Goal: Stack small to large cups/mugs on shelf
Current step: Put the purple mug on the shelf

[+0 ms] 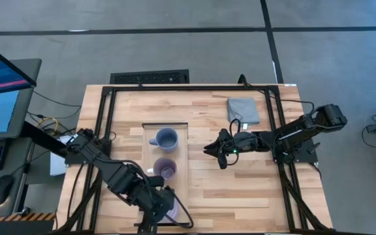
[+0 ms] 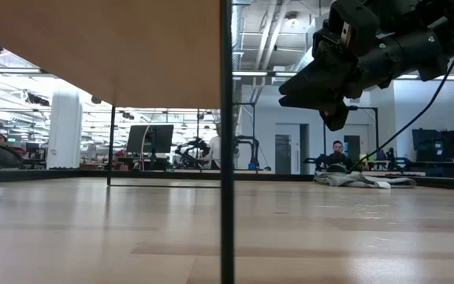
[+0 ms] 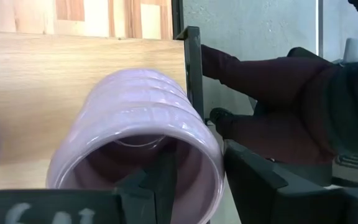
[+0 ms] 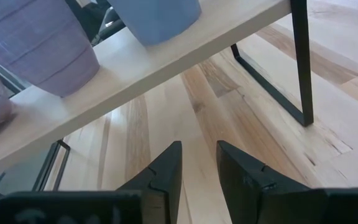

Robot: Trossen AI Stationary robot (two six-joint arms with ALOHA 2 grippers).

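Left gripper [image 3: 197, 186] is at the near end of the shelf [image 1: 150, 140], fingers parted astride the rim of the lavender mug [image 3: 138, 137]: one finger inside the mouth, the other outside the wall. Whether they press the wall, I cannot tell. That mug stands upright, mouth facing the gripper. On the same shelf, the purple mug [image 1: 166, 168] stands mid-length and the blue-grey mug [image 1: 166, 138] at the far end. Right gripper [image 4: 197, 163] hovers beside the shelf, fingers slightly parted, empty.
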